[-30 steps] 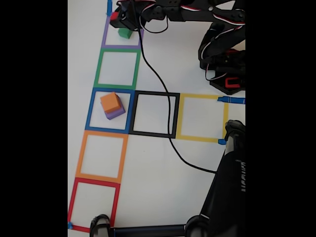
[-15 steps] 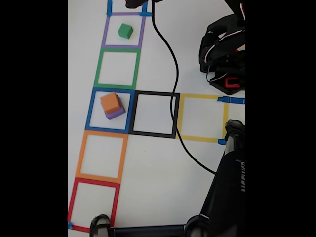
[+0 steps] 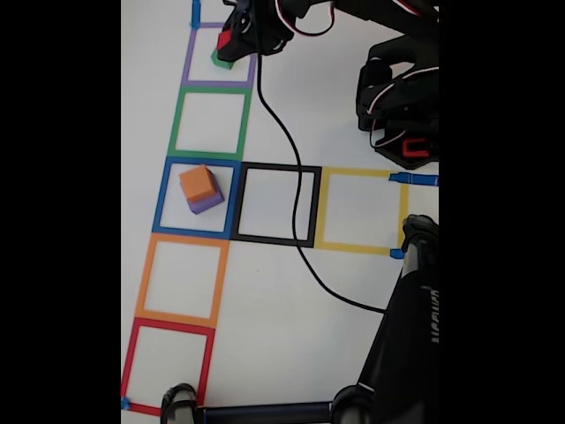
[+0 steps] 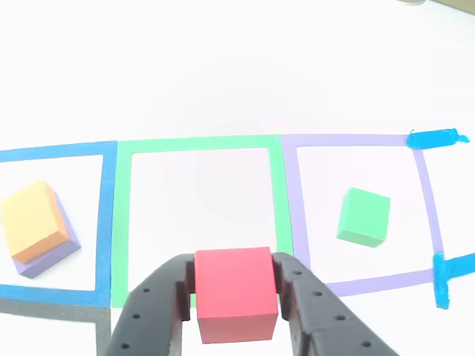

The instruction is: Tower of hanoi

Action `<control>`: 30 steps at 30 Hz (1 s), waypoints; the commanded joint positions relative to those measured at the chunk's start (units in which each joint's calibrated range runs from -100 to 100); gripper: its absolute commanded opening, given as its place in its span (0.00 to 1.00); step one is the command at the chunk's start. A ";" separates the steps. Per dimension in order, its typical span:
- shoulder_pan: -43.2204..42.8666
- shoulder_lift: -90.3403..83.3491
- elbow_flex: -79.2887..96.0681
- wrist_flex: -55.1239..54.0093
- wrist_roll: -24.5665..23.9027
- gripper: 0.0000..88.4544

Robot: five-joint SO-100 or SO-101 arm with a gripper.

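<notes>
My gripper (image 4: 235,293) is shut on the red cube (image 4: 235,294), held up off the table in the other view. In the fixed view the gripper (image 3: 231,40) hangs over the purple tape square (image 3: 188,62), with the red cube (image 3: 226,40) between its fingers. The green cube (image 4: 364,216) lies inside that purple square; in the fixed view only its edge (image 3: 218,61) shows under the gripper. The orange cube (image 3: 198,183) sits on top of the purple cube (image 3: 208,202) in the blue tape square (image 3: 164,196), also the orange cube (image 4: 31,219) on the purple cube (image 4: 52,254).
Tape squares run in a column: green (image 3: 177,124), orange (image 3: 143,278), red (image 3: 131,362); black (image 3: 313,208) and yellow (image 3: 322,212) lie to the right. A black cable (image 3: 291,150) trails across the table. The arm's base (image 3: 402,106) stands at upper right, a dark stand (image 3: 410,336) at lower right.
The arm swung up out of the top of the fixed view half a second ago, then came back down over the purple square with the red cube still held.
</notes>
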 commanded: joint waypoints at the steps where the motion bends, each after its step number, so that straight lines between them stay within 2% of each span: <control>1: -0.61 0.87 21.61 -30.88 0.36 0.00; 7: -1.00 14.19 33.24 -58.65 0.36 0.00; 20: -2.24 50.20 32.79 -98.65 0.36 0.00; 24: -3.11 59.16 29.97 -106.43 0.36 0.00; 30: -3.39 67.24 26.52 -112.01 0.36 0.01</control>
